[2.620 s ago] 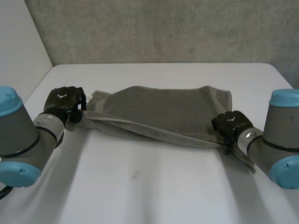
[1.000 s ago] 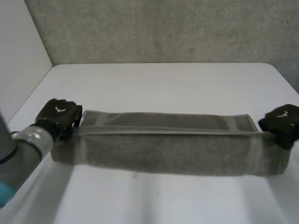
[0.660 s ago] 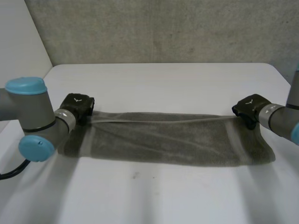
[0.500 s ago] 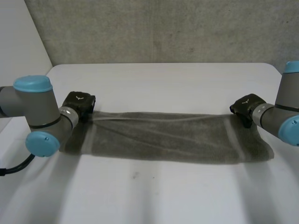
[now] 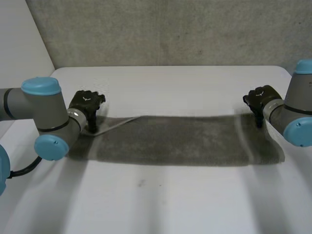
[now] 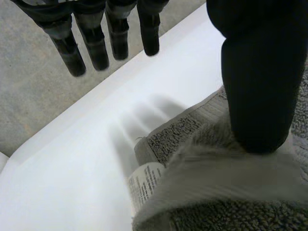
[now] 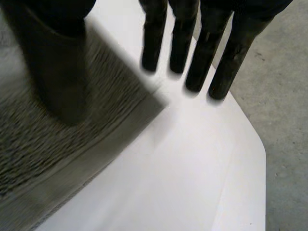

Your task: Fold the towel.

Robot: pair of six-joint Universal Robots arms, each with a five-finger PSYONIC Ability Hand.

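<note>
Towel lying as a long flat strip on the table before a grey wall; left hand and right hand at its far corners, fingers straight, holding nothing.

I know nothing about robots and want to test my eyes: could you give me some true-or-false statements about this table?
The towel lies on the table as a long strip. True.
The left hand grips the towel with curled fingers. False: its fingers are straight, off the cloth.
A white label shows at the towel's corner near the left hand. True.
The right hand is at the towel's middle. False: it is at the towel's end corner.
</note>
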